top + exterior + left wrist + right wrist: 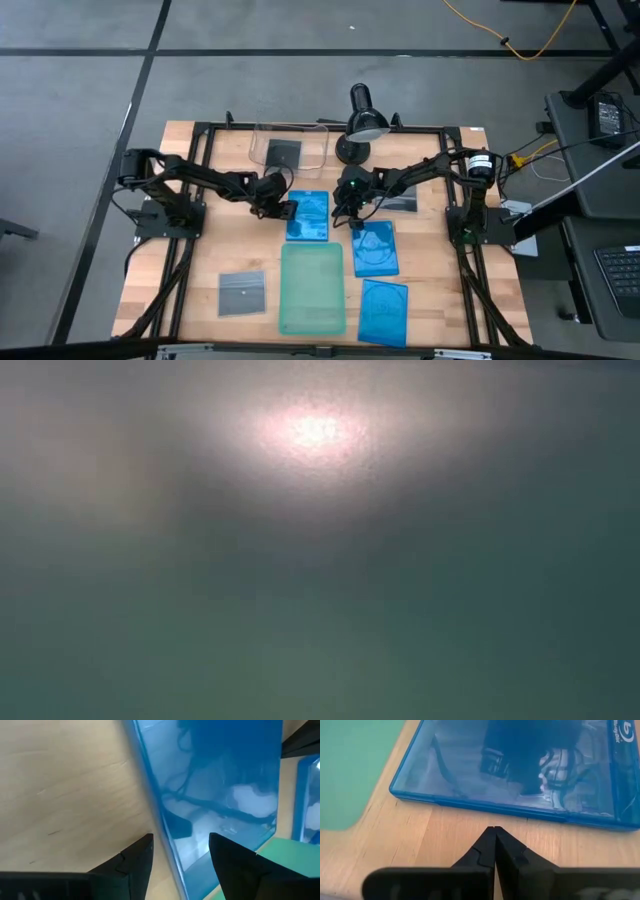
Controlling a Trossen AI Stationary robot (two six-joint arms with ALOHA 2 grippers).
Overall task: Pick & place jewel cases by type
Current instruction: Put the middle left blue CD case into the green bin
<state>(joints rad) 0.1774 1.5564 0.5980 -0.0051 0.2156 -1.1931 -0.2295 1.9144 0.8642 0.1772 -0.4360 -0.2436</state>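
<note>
Fingers of the left gripper (180, 857) stood apart astride the near edge of a blue jewel case (225, 785) flat on the table (65, 785), apparently mid-pick, with closing due next, while the right gripper (494, 832) waited shut.

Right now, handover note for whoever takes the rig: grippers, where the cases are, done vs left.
Left gripper: open, fingers straddling the edge of the rear blue case, nothing gripped.
Right gripper: shut, empty, just short of the rear blue case.
Blue cases: the rear and middle ones, plus a third at the front, all lying right of or behind the green tray.
Grey cases: one in the clear bin, one front left on the table, one partly hidden under the right arm.
Done: apparently one grey case binned.
Left: the other five cases. The low view is blocked, showing nothing.
</note>
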